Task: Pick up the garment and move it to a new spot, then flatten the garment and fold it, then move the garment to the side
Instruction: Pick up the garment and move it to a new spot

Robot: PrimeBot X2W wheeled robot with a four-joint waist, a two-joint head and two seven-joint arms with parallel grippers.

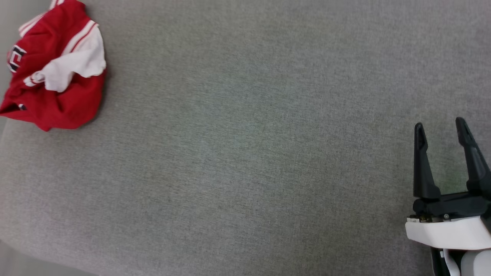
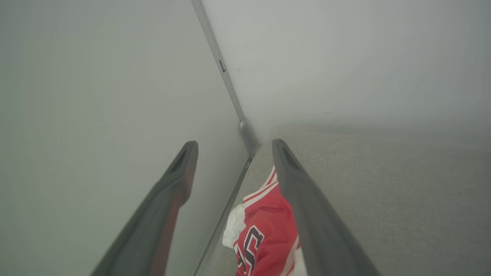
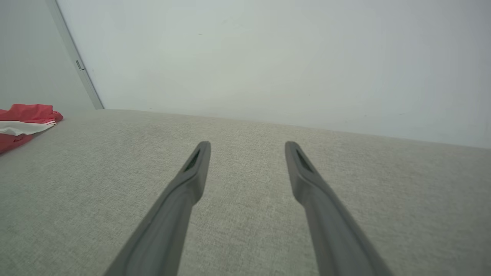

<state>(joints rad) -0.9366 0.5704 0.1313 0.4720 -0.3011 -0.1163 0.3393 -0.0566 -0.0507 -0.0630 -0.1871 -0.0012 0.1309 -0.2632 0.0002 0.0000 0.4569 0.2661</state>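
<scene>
The garment (image 1: 53,69) is a crumpled red jersey with a white sleeve and striped trim, bunched at the far left corner of the grey fabric surface (image 1: 245,153). In the left wrist view the garment (image 2: 264,230) lies below and between my left gripper's (image 2: 234,147) spread fingers, which stand open above it with nothing in them. My right gripper (image 1: 441,128) is open and empty at the lower right of the head view, far from the garment. The right wrist view has the garment (image 3: 23,122) at its left edge, well away from that open right gripper (image 3: 247,147).
Pale walls meet in a corner with a grey metal strip (image 2: 226,84) just behind the garment. The surface's left edge (image 2: 222,222) runs close beside the garment. The wide grey fabric stretches between garment and right gripper.
</scene>
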